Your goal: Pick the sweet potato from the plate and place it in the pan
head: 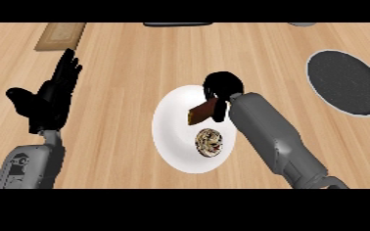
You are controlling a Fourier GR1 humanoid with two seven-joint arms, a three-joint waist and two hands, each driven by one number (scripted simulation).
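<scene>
Black curled fingers of the right hand (222, 85) grip the reddish-brown sweet potato (203, 111) above the round white plate (170, 122), beside a speckled round item (209, 142). The dark round pan (341, 82) sits well apart. The left hand (49, 95) rests open.

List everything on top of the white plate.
On the white plate lies a round speckled item. The right hand covers the plate's upper edge.
</scene>
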